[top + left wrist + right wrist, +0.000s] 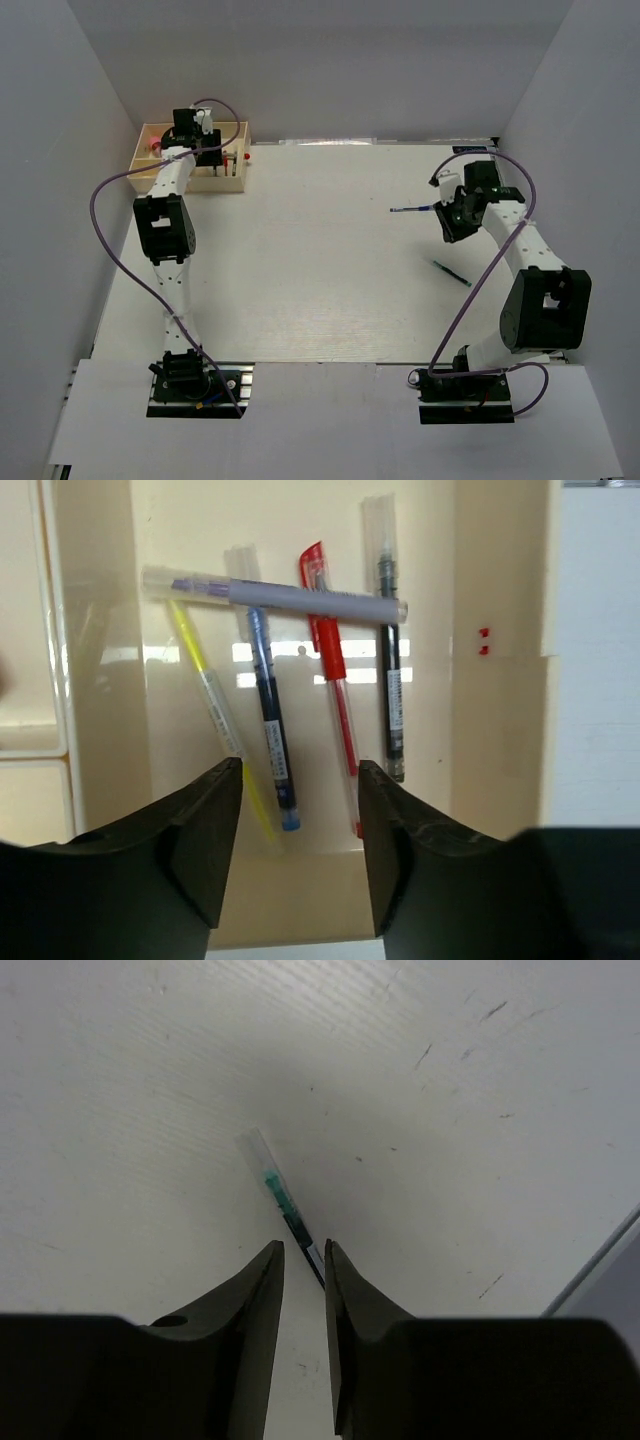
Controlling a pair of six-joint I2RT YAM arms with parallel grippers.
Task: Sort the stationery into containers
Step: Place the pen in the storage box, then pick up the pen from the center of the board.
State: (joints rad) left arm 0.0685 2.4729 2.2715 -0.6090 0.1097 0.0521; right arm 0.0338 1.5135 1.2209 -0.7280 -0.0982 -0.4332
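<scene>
Top view: left gripper (pixel 192 135) covers much of the tray (pixel 225 184); pens (pixel 228 162) inside too small to tell apart.

Left wrist view: tray cut off by pic edges. Yellow-green pen (pixel 205 680) passes just beside one finger (pixel 190 840). Red pen (pixel 330 650) reaches the other finger's edge, its end unclear.

Right wrist view: green pen (pixel 275 1190) runs in btw the right gripper (pixel 305 1255) fingers, rear end hidden, but it's on the table below them, not pinched. Grey strip (pixel 600 1270) at rt edge is cut off, unclear what it is.
</scene>
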